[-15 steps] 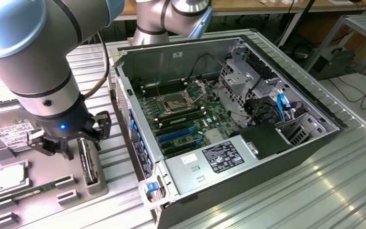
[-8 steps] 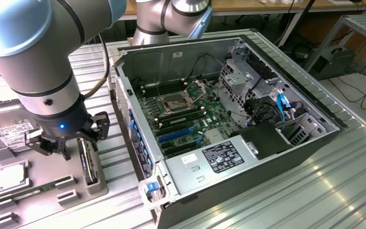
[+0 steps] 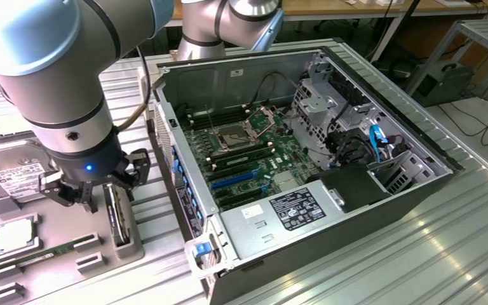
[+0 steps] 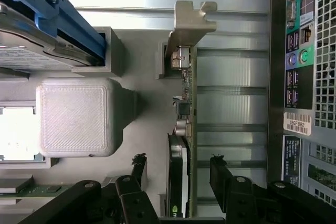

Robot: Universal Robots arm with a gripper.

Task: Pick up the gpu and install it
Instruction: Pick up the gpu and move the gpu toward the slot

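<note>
The gpu (image 4: 185,145) stands on edge in a slot of the grey holder tray (image 4: 142,61). Its green board edge, black cooler and silver end bracket (image 4: 192,20) face the wrist camera. In the exterior view the gpu (image 3: 120,219) sits at the tray's right side, next to the open computer case (image 3: 312,235). My gripper (image 4: 178,167) is open and straddles the card near the end away from the bracket. One black finger (image 4: 139,167) is on the cooler side and the other finger (image 4: 217,169) on the board side, with a gap at each. The gripper (image 3: 100,189) hovers just above the tray.
The motherboard (image 3: 244,159) lies exposed inside the case, with blue and black slots. On the tray lie a hard drive (image 3: 11,175), a processor (image 3: 15,236) and a RAM stick (image 3: 45,254). A raised grey block (image 4: 76,116) stands close beside the gripper. The case's rear port panel (image 4: 302,77) is near the card.
</note>
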